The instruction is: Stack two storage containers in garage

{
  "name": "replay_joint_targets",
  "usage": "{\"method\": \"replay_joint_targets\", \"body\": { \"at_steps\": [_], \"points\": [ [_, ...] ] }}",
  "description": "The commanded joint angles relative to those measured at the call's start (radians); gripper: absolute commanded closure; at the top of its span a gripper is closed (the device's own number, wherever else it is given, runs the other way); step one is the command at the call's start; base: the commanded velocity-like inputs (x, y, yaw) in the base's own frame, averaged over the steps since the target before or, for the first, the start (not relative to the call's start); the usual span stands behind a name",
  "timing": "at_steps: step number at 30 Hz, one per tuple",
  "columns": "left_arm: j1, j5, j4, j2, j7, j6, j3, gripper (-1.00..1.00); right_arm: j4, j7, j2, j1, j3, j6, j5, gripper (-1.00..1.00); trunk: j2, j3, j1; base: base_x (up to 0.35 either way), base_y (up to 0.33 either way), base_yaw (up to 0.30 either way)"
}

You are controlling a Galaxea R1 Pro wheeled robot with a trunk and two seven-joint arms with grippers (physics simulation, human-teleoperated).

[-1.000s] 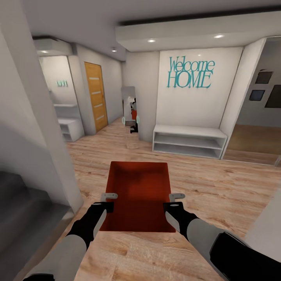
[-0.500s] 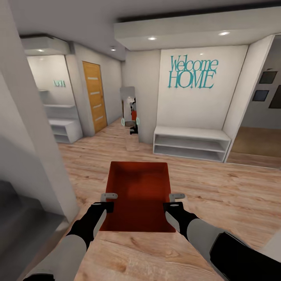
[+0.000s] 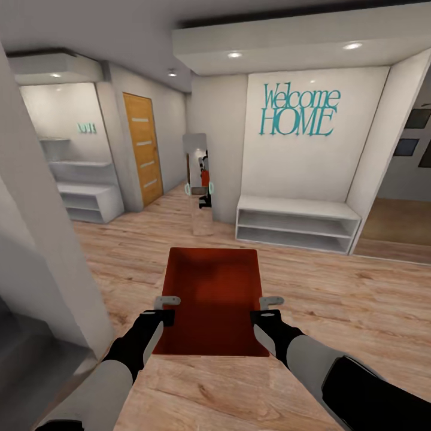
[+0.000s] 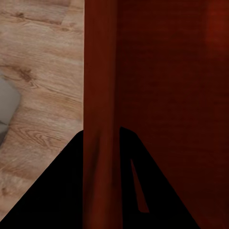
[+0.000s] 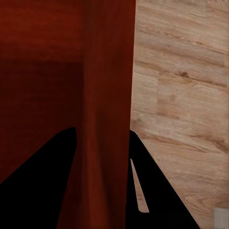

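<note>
On my right wrist feed, the right gripper (image 5: pixel 102 186) shows as 2 black fingers (image 5: pixel 43 176), 1 on each side of a wall of the orange-red open-top storage container (image 5: pixel 102 86). That wall sits pinched between them. On one side I see the bin's shadowed dark red interior; on the other, the light wood plank floor (image 5: pixel 181 95) beneath.

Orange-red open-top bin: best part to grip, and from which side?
Grip the thin upper rim of the two long side walls, one tool per side, coming from the near end. The orange-red open-top rectangular bin is empty with plain tapered walls and no handles. The left tool and right tool each straddle a wall this way, one finger inside, one outside.
</note>
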Motion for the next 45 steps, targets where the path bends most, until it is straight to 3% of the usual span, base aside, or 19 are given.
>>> {"method": "replay_joint_targets", "body": {
  "at_steps": [1, 45],
  "points": [
    [-0.001, -0.001, 0.001, -0.016, 0.0, 0.006, 0.005, 1.0, -0.03, -0.003, 0.0, -0.001, 0.052, -0.056, 0.023, 1.0, -0.002, -0.002, 0.001, 0.322, 0.0, 0.0],
    [-0.001, -0.001, 0.001, -0.016, 0.0, 0.006, 0.005, 1.0, -0.03, -0.003, 0.0, -0.001, 0.052, -0.056, 0.022, 1.0, -0.002, -0.002, 0.001, 0.322, 0.0, 0.0]
  ]
}}
